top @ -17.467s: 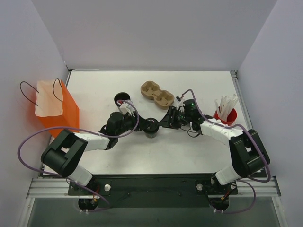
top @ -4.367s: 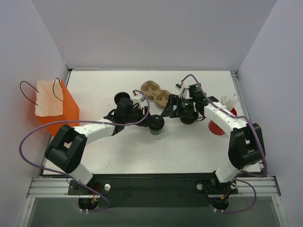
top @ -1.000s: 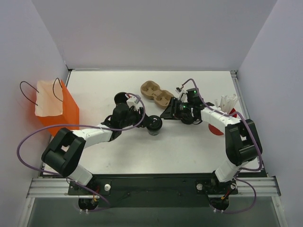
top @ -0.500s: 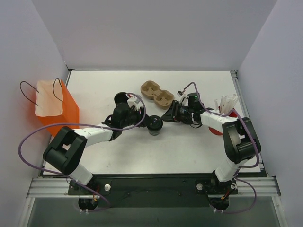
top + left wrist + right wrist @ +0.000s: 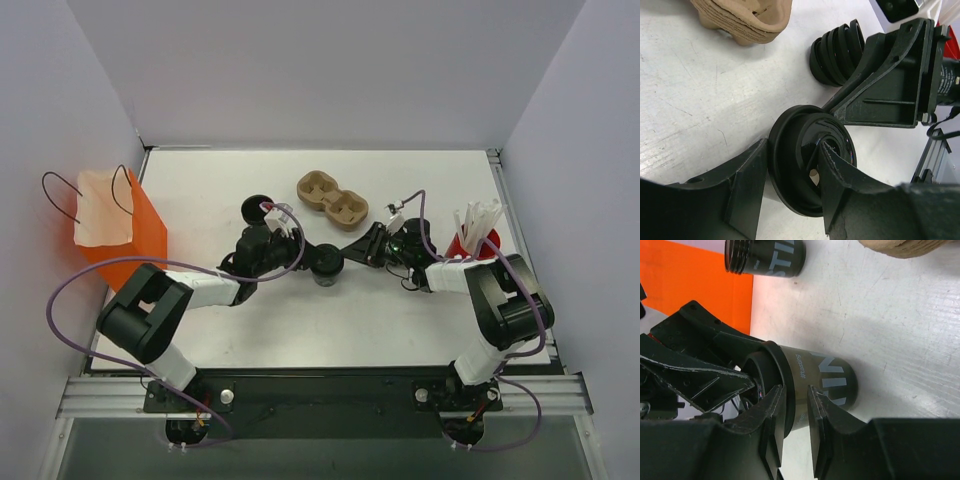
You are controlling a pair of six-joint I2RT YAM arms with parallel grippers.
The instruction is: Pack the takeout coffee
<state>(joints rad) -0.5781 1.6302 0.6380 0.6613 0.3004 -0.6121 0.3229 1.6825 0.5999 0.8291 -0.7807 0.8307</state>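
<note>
- Two sets of fingers meet on the takeout coffee (image 5: 325, 264). It stands upright with its lid on, long axis vertical, just nearer my bases than the pulp carrier (image 5: 332, 199).
- My left gripper (image 5: 790, 167) reaches it from the carrier's left. Its fingers are half spread and set one above and one below the lid's rim, so I hold the cup.
- My right gripper (image 5: 794, 407) reaches it from the carrier's right. Its fingers are narrow, with the lid's rim pinched between them.
- Neither arm is nearer, since both are at the cup. I judge the left better placed to carry it, because the orange bag (image 5: 120, 235) sits well left of the carrier.
- Both forearms lie low and nearly level, wrists pointing inward.
- A lidless cup (image 5: 257, 208) stands left of the carrier, and the stack of lids (image 5: 837, 52) lies beside my right fingers.
</note>
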